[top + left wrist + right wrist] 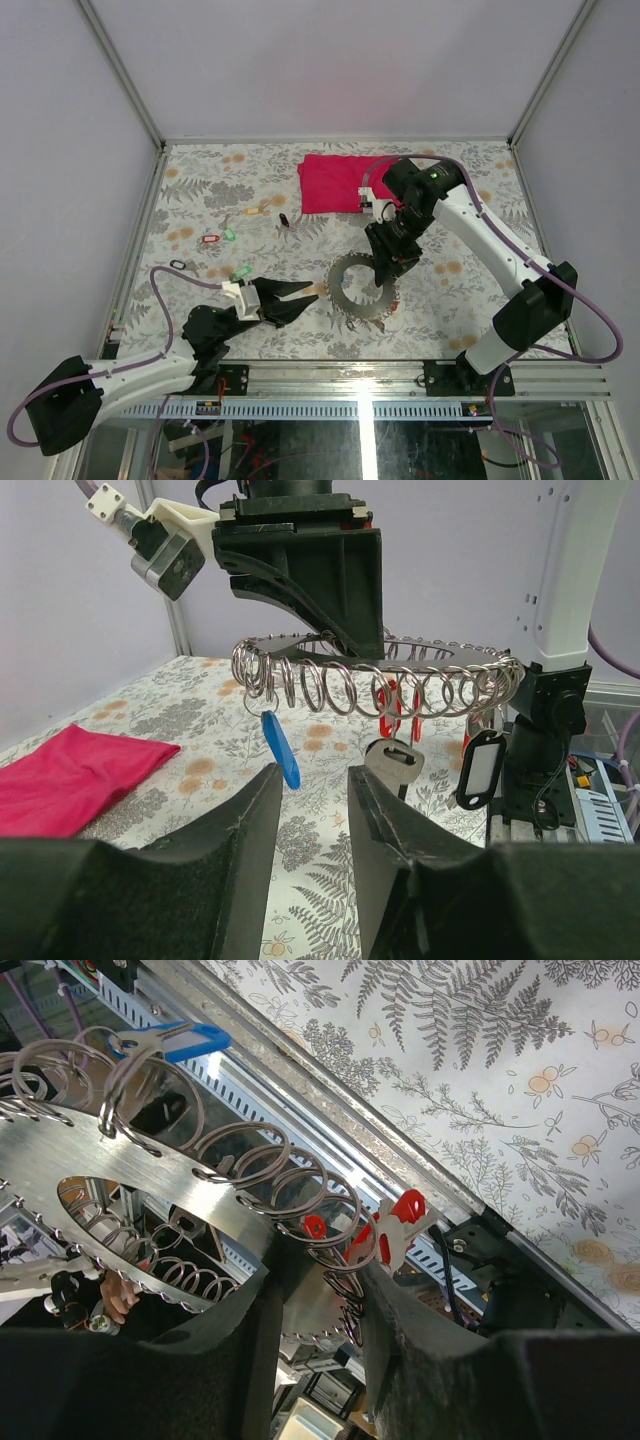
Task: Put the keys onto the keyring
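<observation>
Clamping keyring (pixel 150 1175), right gripper (pixel 315 1280); hanging blue key (pixel 281 748) mostly hidden from top view.

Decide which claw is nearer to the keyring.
Right. The right claw grips the keyring at its far right rim. The left claw sits just to its left, empty and not touching.

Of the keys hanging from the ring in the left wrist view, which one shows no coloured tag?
The bare silver key, hanging from the keyring between the blue tag and the black-framed white tag; it shows only metal.
</observation>
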Tool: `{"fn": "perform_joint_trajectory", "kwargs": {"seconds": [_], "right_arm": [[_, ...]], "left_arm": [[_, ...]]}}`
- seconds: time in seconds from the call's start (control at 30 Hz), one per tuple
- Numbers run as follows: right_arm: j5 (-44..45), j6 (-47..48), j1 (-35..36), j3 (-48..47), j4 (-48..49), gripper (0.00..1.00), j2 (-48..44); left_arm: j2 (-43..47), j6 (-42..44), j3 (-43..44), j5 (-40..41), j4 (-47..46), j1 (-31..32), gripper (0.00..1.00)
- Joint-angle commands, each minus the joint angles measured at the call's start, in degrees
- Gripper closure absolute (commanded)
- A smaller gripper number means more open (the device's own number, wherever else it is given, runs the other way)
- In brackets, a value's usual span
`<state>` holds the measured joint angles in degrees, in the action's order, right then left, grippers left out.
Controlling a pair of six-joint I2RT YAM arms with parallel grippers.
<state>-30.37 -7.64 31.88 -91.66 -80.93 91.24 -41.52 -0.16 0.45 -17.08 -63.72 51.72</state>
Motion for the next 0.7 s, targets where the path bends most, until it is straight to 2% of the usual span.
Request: {"fn": "perform_joint_trajectory", "kwargs": {"seconds": [0.0,0.17,0.37,0.67], "right_arm": [[-3.64,0.52,0.64,-0.79,-1.71,1.0,-0.17],[-3.39,0.54,1.89,-0.75,-1.65,1.0,0.48],[-3.12,0.18,2.22,-0.78,-1.61,1.0,0.73],[-2.25,0.04,2.32,-0.55,-1.62,1.0,1.04]], "left_arm": [[-0.19,1.18,-0.99,0.91,-4.88,0.37,0.67],[-1.86,0.55,-0.57,0.78,-7.41,0.34,0.69],[-3.04,0.25,-0.01,-1.1,-8.43,0.31,0.77],[-2.49,-0.1,0.0,-1.11,-9.11,0.36,0.75]]}}
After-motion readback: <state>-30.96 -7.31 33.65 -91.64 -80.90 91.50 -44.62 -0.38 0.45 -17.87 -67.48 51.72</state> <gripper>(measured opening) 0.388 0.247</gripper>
